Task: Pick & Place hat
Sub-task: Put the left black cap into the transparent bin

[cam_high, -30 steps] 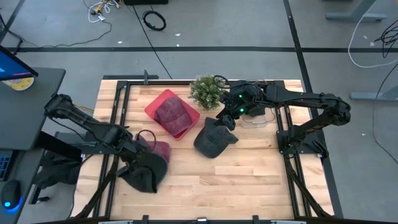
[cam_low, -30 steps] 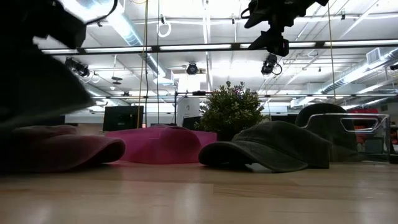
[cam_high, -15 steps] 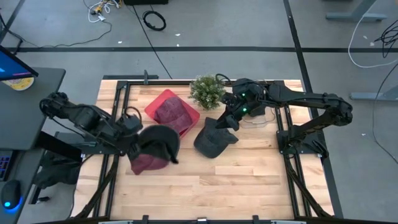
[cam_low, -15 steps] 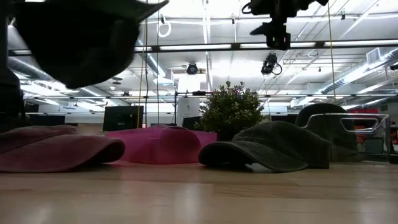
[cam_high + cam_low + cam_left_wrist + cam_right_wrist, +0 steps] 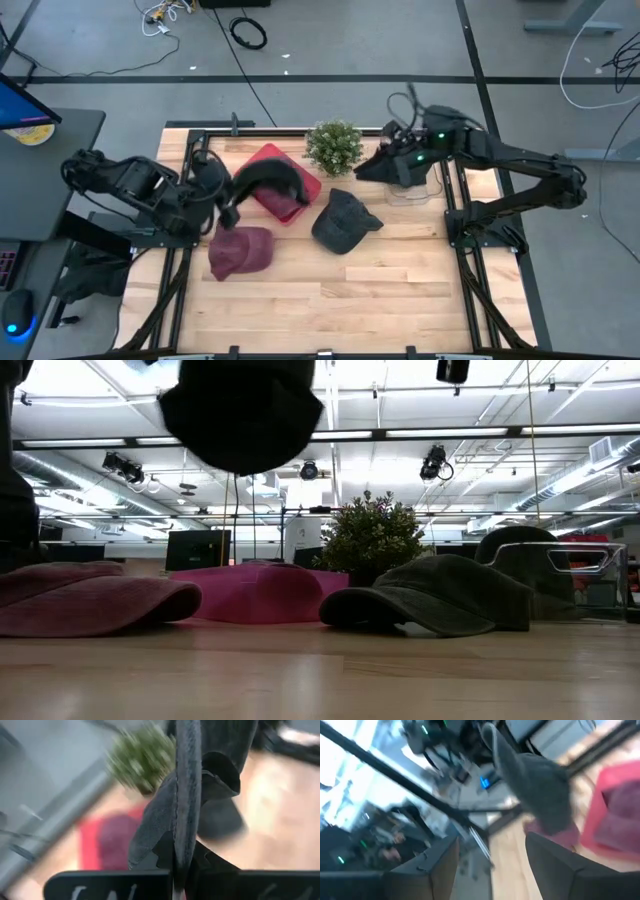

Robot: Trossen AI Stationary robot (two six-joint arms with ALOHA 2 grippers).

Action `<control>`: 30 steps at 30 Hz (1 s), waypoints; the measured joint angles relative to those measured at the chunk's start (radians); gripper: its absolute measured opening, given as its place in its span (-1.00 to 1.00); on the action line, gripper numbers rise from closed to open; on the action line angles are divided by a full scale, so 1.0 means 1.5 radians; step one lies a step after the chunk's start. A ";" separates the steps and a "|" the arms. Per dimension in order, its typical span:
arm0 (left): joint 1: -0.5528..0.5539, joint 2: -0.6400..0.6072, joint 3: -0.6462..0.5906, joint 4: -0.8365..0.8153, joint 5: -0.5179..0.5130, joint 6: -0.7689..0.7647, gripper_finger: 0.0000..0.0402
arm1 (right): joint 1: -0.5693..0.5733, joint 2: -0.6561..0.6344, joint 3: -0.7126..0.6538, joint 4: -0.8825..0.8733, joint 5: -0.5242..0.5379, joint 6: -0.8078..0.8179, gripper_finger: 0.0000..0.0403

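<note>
One dark hat (image 5: pixel 268 178) hangs over the red tray (image 5: pixel 300 196); the left wrist view shows the left gripper (image 5: pixel 176 870) pinching it, while the right gripper (image 5: pixel 372 170) seems open.

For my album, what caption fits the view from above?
Left gripper carries a dark hat above the red tray; the right arm moves beside the plant.

I see bare table (image 5: pixel 330 290) along the near edge, clear for passing. Mid-table is crowded: maroon cap (image 5: pixel 240 252), red tray (image 5: pixel 248 170), grey cap (image 5: pixel 343 222). The plant (image 5: pixel 333 146) and clear container (image 5: pixel 412 192) block the far side.
</note>
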 joint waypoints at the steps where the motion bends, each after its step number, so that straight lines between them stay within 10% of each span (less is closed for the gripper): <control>1: 0.006 0.001 0.000 0.016 -0.037 0.027 -0.95 | 0.000 -0.005 0.000 0.015 0.010 0.017 0.15; 11: 0.067 0.060 0.001 0.231 -0.518 0.361 -0.95 | 0.000 0.011 0.000 0.159 0.219 0.248 0.15; 30: 0.198 0.268 -0.001 0.349 -0.532 0.601 -0.95 | 0.010 0.196 0.000 0.449 0.281 0.491 0.41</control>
